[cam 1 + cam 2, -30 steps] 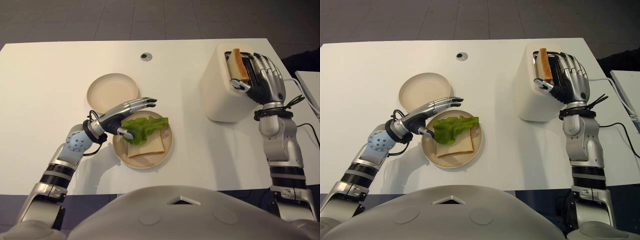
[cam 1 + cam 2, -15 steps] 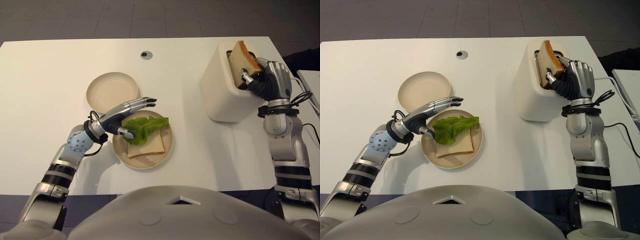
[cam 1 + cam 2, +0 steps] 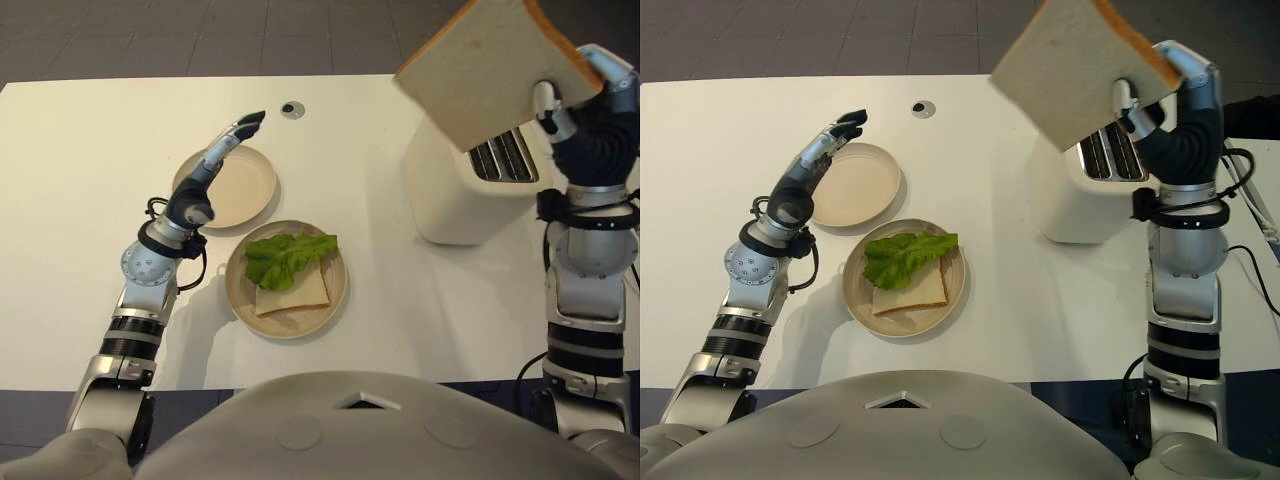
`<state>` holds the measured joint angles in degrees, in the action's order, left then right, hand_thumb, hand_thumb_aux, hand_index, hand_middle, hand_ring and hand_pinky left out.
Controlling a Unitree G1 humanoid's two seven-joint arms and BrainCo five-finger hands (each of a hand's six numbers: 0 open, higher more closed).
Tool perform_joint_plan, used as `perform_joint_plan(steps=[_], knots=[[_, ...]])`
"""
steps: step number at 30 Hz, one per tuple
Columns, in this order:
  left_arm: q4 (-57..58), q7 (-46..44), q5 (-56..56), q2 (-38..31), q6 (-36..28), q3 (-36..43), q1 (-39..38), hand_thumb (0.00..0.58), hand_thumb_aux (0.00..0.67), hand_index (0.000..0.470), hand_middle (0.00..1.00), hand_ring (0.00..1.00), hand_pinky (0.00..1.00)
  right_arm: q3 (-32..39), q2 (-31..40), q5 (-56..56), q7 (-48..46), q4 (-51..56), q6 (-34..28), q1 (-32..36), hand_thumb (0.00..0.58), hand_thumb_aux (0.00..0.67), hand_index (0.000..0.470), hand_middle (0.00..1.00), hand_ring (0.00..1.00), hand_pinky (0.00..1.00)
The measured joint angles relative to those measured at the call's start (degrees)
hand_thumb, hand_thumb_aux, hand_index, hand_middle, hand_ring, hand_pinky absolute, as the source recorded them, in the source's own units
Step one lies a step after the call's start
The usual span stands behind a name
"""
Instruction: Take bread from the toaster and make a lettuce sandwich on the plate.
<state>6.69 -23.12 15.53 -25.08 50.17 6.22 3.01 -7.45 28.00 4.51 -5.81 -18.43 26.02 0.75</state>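
High above the white toaster [image 3: 450, 190], my right hand [image 3: 592, 110] is shut on a slice of bread [image 3: 488, 68], held close to the camera. The toaster's slots [image 3: 503, 158] look bare. On the tan plate [image 3: 333, 300] at the table's middle lies another bread slice [image 3: 295, 295] with a green lettuce leaf [image 3: 285, 255] on top of it. My left hand [image 3: 222, 152] is raised with straight fingers over the far left, above a second, bare plate [image 3: 240, 190], holding nothing.
A small round dark fitting [image 3: 291, 109] sits in the table near its far edge. A cable [image 3: 1252, 265] runs off the table's right side behind the toaster. A white object's corner [image 3: 1268, 215] shows at the right edge.
My right hand has lifted the bread slice fully out of the toaster and high up. My left hand has risen up and away over the bare plate.
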Motion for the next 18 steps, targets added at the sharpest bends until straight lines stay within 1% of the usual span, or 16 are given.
perform_joint_plan(steps=[2, 5, 7, 9, 11, 13, 18], knots=[[-2.71, -2.96, 5.53, 0.27, -0.98, 0.64, -1.28, 0.000, 0.000, 0.000, 0.00, 0.00, 0.00, 4.36, 0.05, 3.58, -5.77, 0.06, -1.56, -0.99, 0.580, 0.670, 0.470, 0.94, 0.94, 0.94], [-9.74, -10.55, 20.27, 0.07, -4.73, 0.97, -4.11, 0.000, 0.000, 0.000, 0.00, 0.00, 0.00, 14.23, 0.04, 7.32, -17.63, 2.09, -5.59, -2.34, 0.580, 0.670, 0.470, 0.95, 0.95, 0.95], [-13.22, -15.13, 27.26, -0.53, -7.65, 0.24, -5.56, 0.000, 0.000, 0.000, 0.00, 0.00, 0.00, 18.55, -0.39, 8.46, -22.59, 4.51, -7.98, -2.61, 0.580, 0.670, 0.470, 0.96, 0.96, 0.96], [-15.86, -19.89, 31.59, -0.91, -9.95, -0.27, -6.77, 0.000, 0.000, 0.000, 0.00, 0.00, 0.00, 21.66, -1.56, 8.90, -26.25, 7.26, -10.24, -2.36, 0.580, 0.670, 0.470, 0.96, 0.96, 0.96], [-16.64, -24.72, 31.68, -1.19, -10.70, -0.19, -8.34, 0.000, 0.000, 0.000, 0.00, 0.00, 0.00, 24.98, -3.83, 8.69, -28.75, 10.83, -11.98, -1.73, 0.580, 0.670, 0.470, 0.96, 0.96, 0.96], [-16.65, -29.19, 29.14, -1.32, -10.98, 0.23, -9.97, 0.000, 0.000, 0.000, 0.00, 0.00, 0.00, 27.38, -6.31, 6.14, -29.49, 15.09, -12.43, -0.40, 0.580, 0.670, 0.470, 0.97, 0.97, 0.97], [-14.44, -37.03, 21.96, -1.87, -10.96, 1.73, -11.74, 0.000, 0.000, 0.000, 0.00, 0.00, 0.00, 29.78, -10.50, -2.34, -26.84, 24.53, -10.80, 1.42, 0.580, 0.670, 0.470, 0.97, 0.97, 0.97]])
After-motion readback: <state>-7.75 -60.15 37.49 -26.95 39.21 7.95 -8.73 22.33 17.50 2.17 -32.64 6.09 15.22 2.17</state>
